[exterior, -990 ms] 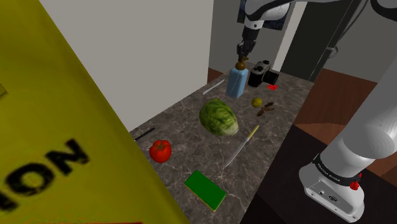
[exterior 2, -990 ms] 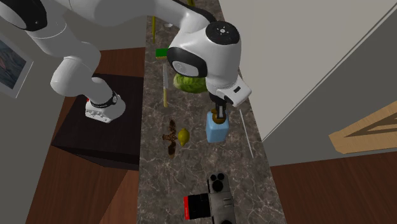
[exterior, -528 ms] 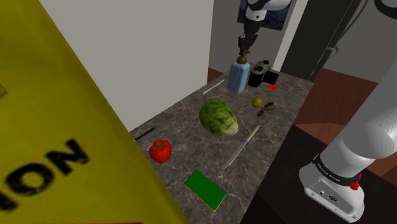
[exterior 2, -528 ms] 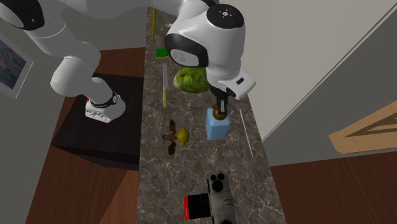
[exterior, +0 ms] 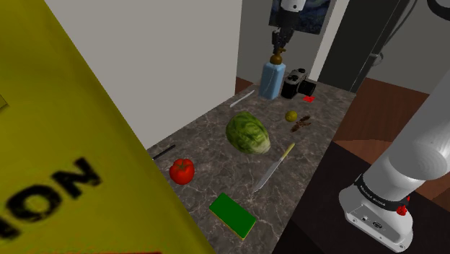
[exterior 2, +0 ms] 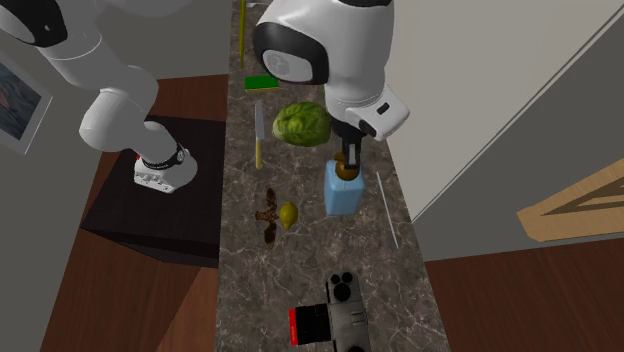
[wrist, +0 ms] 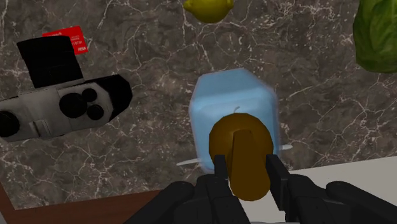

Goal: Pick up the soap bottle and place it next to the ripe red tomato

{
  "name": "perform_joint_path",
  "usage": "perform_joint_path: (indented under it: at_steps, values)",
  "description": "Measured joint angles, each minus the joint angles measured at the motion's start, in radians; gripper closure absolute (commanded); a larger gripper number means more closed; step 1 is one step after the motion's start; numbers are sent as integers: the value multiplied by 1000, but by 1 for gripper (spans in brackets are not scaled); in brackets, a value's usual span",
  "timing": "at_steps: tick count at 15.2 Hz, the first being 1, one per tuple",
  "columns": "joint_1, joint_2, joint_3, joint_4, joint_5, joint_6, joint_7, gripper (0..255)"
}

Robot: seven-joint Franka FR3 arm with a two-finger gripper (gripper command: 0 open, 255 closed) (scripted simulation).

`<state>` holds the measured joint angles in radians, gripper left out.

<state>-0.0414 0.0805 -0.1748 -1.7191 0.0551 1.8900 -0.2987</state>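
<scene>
Dark marbled stone countertop (exterior: 209, 144) runs along a white wall, w/ brown floor beside it. Pale blue, square-bodied soap bottle (exterior: 272, 79) (exterior 2: 342, 193) (wrist: 235, 121) w/ a rounded brown pump top hangs upright over the counter's far end in the shoulder view, under the all-black two-finger gripper (exterior: 278, 52) (exterior 2: 347, 165) (wrist: 245, 168). Wrist view: both fingers press the brown top from either side, so the claw is clamped narrow on the pump top, not the body. Bottle looks raised off the stone, tho the gap under it is hard to confirm. My read: grasp done, lift begun; carry + set-down are left, i.e. most of the job. It's the one container here; body is see-through-ish blue, fill level can't be told.

Outward from it:
- black-and-grey camera (exterior: 294, 81) (wrist: 63, 108) just beside the bottle, small red card (exterior: 309, 98) near that
- thin white rod (exterior: 242, 99) lying by the wall edge
- yellow-green lemon-like fruit (exterior: 291, 115) (wrist: 207, 7) w/ a small brown object (exterior: 301, 124) beside it
- round green lettuce head (exterior: 248, 132) (exterior 2: 302, 124) mid-counter, between bottle and target
- long knife w/ yellow handle (exterior: 274, 164)
- ripe red tomato (exterior: 182, 171), well apart from the bottle, wall side, thin dark pen (exterior: 163, 151) near it
- flat green rectangular block (exterior: 233, 215) at the near end

Bare stone shows between tomato and lettuce, prob the spot to aim for
</scene>
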Motion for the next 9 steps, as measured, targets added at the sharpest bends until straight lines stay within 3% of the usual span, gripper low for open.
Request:
perform_joint_path:
  at_steps: [9]
  values:
    - [-1,9,-1,131,0,-122,5,255]
